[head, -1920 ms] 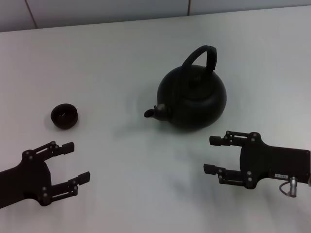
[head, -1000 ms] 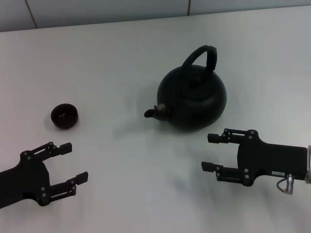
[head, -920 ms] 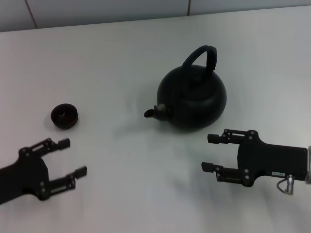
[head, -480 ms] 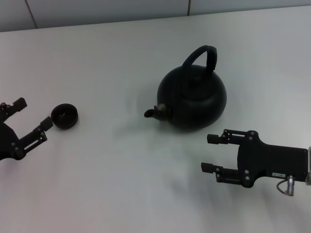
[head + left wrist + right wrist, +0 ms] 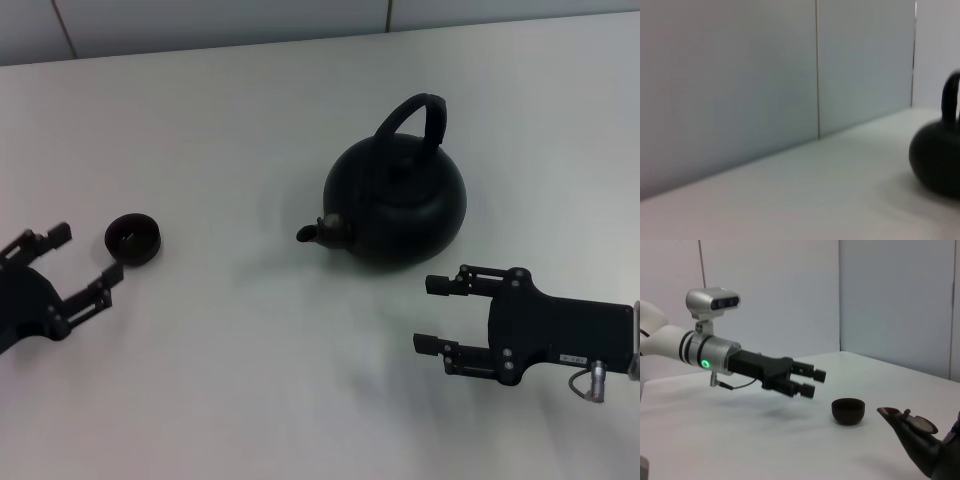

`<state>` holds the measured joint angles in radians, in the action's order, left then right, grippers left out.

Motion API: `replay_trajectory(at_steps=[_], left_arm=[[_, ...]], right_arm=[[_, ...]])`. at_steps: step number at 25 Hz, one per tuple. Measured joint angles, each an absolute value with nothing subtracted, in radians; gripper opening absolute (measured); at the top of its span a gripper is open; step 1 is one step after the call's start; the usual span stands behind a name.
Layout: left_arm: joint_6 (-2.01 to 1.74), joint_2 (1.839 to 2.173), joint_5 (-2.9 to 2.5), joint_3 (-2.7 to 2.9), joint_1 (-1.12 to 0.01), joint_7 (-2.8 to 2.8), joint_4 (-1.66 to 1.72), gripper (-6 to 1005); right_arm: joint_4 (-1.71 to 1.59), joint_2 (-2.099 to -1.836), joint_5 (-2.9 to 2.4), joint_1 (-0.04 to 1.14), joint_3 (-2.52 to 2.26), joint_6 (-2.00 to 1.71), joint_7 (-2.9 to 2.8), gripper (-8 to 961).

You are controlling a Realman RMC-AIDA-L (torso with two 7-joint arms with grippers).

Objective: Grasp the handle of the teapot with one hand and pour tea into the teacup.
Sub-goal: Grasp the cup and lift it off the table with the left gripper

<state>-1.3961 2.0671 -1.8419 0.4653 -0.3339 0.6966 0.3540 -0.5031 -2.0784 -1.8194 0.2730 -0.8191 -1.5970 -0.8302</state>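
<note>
The matte-black teapot (image 5: 395, 205) stands on the white table past its middle, spout (image 5: 310, 233) pointing left. Its arched handle (image 5: 415, 115) rises free, with nothing gripping it. Far left sits the small black teacup (image 5: 132, 238). My left gripper (image 5: 88, 252) hangs open just left of the cup, a finger on its near side, not touching. My right gripper (image 5: 427, 315) is open in front of the teapot, fingers pointing left, and holds nothing. The right wrist view shows the left gripper (image 5: 815, 382) beside the teacup (image 5: 848, 411) and the teapot's spout (image 5: 907, 422). The left wrist view catches the teapot (image 5: 937, 162) at its edge.
The white table (image 5: 250, 380) carries only the teapot and the cup. A grey panelled wall (image 5: 200, 20) runs along the table's far edge. The wall (image 5: 765, 90) fills most of the left wrist view.
My left gripper has swung from the front left of the table out to the left and back, ending beside the teacup. The right gripper has hardly shifted. Teapot and cup have not moved.
</note>
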Motion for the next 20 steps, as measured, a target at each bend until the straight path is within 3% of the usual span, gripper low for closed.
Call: replay_trajectory(at_steps=[20], left_arm=[[-1.223, 2.073, -1.834, 0.495, -0.423, 0.656, 0.271, 802]], right_arm=[[-0.502, -2.079, -1.819, 0.270, -0.819, -1.598, -0.828, 663]])
